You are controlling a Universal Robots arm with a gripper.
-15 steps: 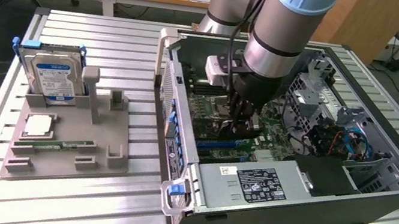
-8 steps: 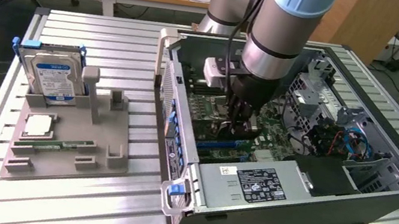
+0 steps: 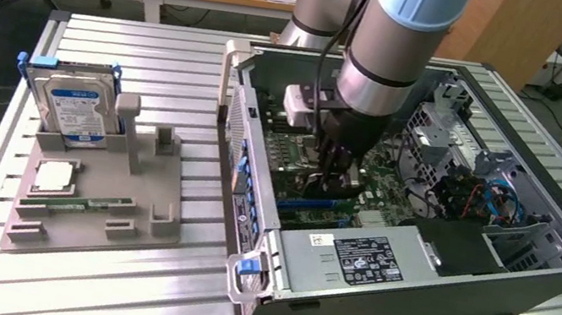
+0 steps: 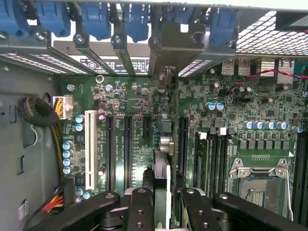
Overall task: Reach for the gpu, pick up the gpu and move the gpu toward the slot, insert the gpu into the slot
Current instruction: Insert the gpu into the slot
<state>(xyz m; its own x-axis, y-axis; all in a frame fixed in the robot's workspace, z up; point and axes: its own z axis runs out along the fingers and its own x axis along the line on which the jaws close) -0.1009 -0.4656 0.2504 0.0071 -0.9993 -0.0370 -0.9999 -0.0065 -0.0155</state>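
Item: gpu (image 4: 162, 144), held on edge between the closed-in fingers of the gripper (image 4: 162, 202), bracket toward the rear openings, aligned over a motherboard (image 4: 125, 96) slot (image 4: 162, 166) for insertion.

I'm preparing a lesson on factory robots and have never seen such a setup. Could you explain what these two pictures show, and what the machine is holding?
The exterior view shows a robot arm reaching down into an open computer case on a metal table. Its gripper is low over the motherboard. Beside the case, a grey holder carries a hard drive and a memory stick. The wrist view looks down from the arm itself: the fingers are clamped on the gpu, a thin card seen edge-on, standing over the motherboard's slots.
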